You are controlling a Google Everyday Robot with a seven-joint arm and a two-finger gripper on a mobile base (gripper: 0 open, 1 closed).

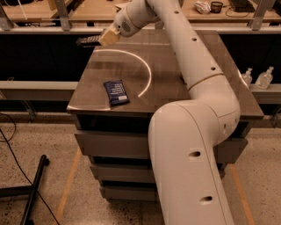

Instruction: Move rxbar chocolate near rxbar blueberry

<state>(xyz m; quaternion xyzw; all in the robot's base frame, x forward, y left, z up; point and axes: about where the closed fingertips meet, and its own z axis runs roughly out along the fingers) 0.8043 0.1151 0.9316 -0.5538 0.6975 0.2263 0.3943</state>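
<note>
The rxbar blueberry [116, 92], a navy-blue wrapped bar with white print, lies flat near the front left corner of the dark table [184, 83]. My gripper [105, 38] is above the table's far left corner. Its tan fingers [109, 37] are shut on one end of the rxbar chocolate [88, 41], a narrow dark bar that sticks out to the left, lifted off the table. The chocolate bar is well behind the blueberry bar and apart from it. My white arm reaches across the table from the front right.
Two clear bottles [265, 78] stand on a ledge to the right of the table. A wooden bench [39, 11] with small items runs along the back. A black stand leg [35, 184] and a cable lie on the floor at the left.
</note>
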